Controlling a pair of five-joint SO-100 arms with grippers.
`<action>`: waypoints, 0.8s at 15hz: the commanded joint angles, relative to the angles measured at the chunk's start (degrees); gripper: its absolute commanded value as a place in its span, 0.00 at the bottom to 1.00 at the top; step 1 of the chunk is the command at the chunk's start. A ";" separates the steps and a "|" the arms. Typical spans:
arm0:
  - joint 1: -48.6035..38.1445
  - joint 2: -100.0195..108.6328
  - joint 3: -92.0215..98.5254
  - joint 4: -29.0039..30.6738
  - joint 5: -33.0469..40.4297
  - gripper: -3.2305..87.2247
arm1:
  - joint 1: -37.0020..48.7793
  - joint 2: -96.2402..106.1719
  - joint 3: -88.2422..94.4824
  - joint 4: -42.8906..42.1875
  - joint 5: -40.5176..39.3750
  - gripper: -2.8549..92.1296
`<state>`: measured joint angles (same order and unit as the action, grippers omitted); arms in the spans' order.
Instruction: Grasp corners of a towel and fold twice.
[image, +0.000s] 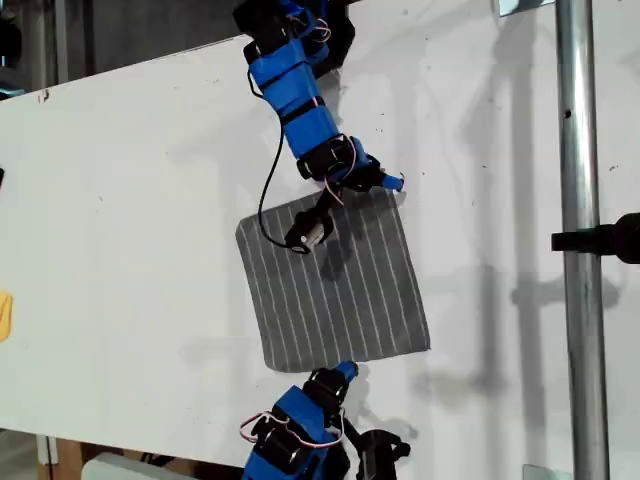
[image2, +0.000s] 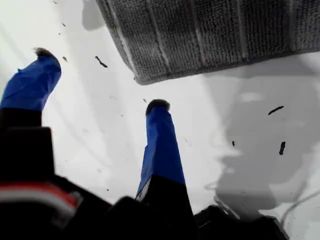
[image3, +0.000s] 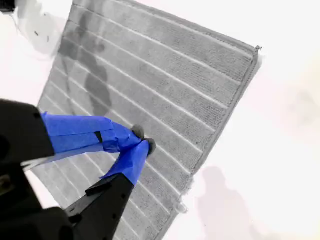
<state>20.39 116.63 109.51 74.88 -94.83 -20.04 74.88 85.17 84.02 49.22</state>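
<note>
two grippers staged at opposite towel (image: 335, 285) edges for corner grabs. towel lies flat mid-table (image: 130, 200). my first gripper (image2: 102, 82) jaws wide apart, empty, just short of a corner (image2: 142, 77). my second gripper (image3: 142, 140) tips pinched together above the cloth, holding nothing.

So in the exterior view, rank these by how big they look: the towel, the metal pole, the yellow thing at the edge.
1. The towel, flat on the white table, covers the most area.
2. The metal pole runs longer but is thin and may stand nearer the camera, so this placing is unsure.
3. The yellow object, cut off at the view's left edge, looks smallest.
</note>
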 joint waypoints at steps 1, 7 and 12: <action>0.88 -0.26 -2.90 -0.44 -0.18 0.01 | 2.55 -0.97 -3.69 -3.08 -1.41 0.39; 1.05 -1.58 -2.99 -0.18 -1.76 0.01 | 6.59 -9.58 -3.43 -8.44 -1.93 0.16; 0.53 -2.11 -2.81 0.79 -3.52 0.01 | 5.98 -14.68 -6.42 -9.23 -1.93 0.03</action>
<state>20.39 114.52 109.51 74.88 -97.56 -14.24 60.29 79.72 75.85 48.16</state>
